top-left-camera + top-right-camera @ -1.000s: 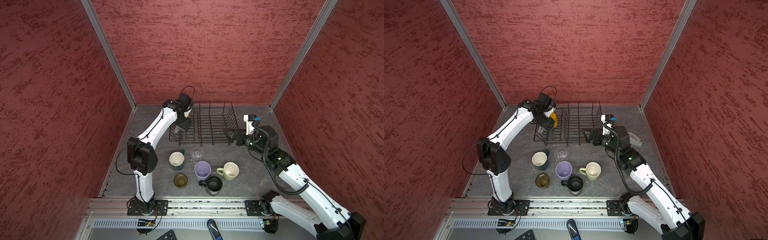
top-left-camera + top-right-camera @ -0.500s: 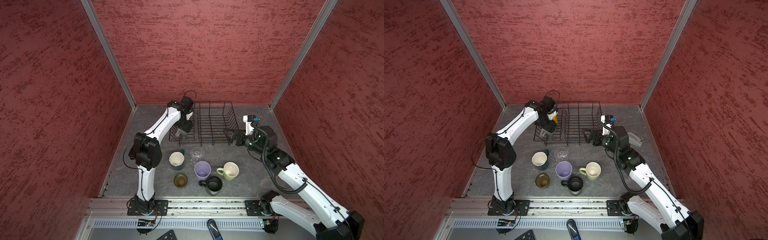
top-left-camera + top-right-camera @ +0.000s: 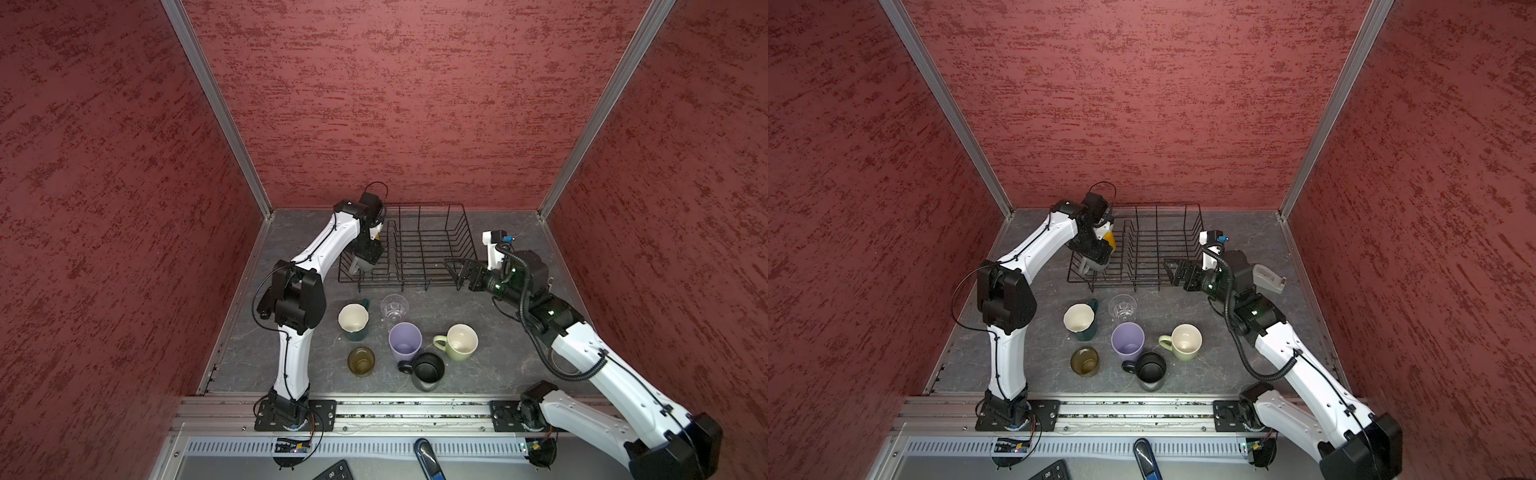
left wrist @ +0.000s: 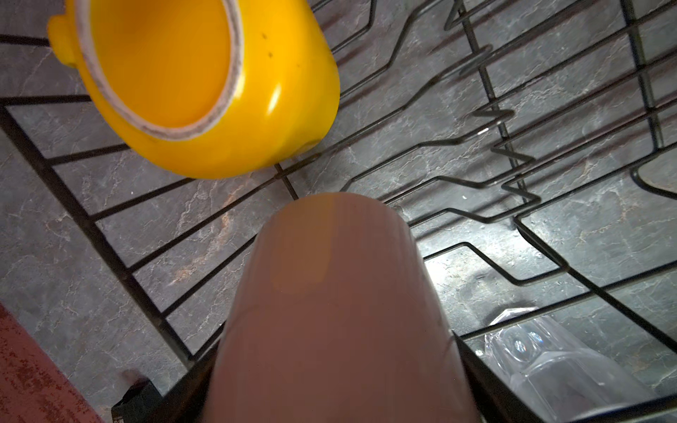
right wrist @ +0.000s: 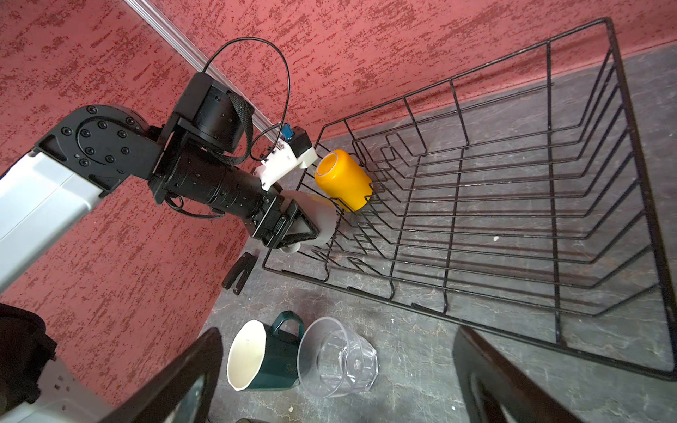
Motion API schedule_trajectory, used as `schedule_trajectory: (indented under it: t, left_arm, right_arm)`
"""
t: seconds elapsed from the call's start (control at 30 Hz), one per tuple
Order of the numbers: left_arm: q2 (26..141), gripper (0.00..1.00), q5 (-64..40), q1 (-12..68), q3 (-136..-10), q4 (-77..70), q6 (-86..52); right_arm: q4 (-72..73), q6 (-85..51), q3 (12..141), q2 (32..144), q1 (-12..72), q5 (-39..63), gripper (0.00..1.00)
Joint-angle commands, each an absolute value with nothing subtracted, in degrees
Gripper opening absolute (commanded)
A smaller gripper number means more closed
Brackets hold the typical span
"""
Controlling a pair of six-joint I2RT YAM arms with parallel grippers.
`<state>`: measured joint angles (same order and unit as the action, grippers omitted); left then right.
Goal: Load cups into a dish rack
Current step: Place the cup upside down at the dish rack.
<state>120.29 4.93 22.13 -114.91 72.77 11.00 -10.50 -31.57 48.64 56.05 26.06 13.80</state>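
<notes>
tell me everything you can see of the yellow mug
The yellow mug looks like glossy ceramic, yellow outside, with a pale bare foot ring on its base and part of its handle showing in the left wrist view. It lies tilted on its side on the wires in the dish rack's corner nearest the left arm, base angled upward. Nothing grips it; the grey mug beside it stays clear.

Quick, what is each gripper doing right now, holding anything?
Left gripper: closed on a grey mug.
Right gripper: jaws open, holding nothing.
</notes>
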Motion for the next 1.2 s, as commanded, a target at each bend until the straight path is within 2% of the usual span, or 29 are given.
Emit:
schedule_trajectory:
  t: [0.0,0.3,0.37,0.43,0.53,0.77,1.17]
  left_arm:
    - [121.92,0.0,3.63,22.14,-116.33,72.57,11.43]
    - [124.78,0.08,3.19,22.41,-116.73,72.89,10.55]
    - [125.22,0.14,3.27,22.41,-116.72,73.0,10.37]
    - [125.74,0.28,3.01,22.41,-116.64,72.96,10.02]
    - [126.45,0.38,3.2,22.5,-116.7,73.21,9.79]
    - [127.32,0.6,5.28,22.74,-116.45,73.13,9.73]
    - [129.2,0.92,8.0,23.47,-115.7,73.48,10.7]
  right_arm:
    - [-8.92,-32.06,48.52,56.16,25.56,14.15,0.99]
    - [-8.88,-32.44,47.65,55.91,25.31,14.24,0.99]
    - [-8.87,-32.53,47.38,55.9,25.22,14.28,0.99]
    - [-9.21,-32.44,47.53,55.81,25.19,14.11,0.99]
    - [-9.32,-32.42,47.3,55.44,25.14,13.63,0.99]
    - [-8.94,-32.57,46.44,54.94,24.95,13.89,0.99]
    - [-9.47,-32.17,45.9,54.07,24.63,13.36,0.99]
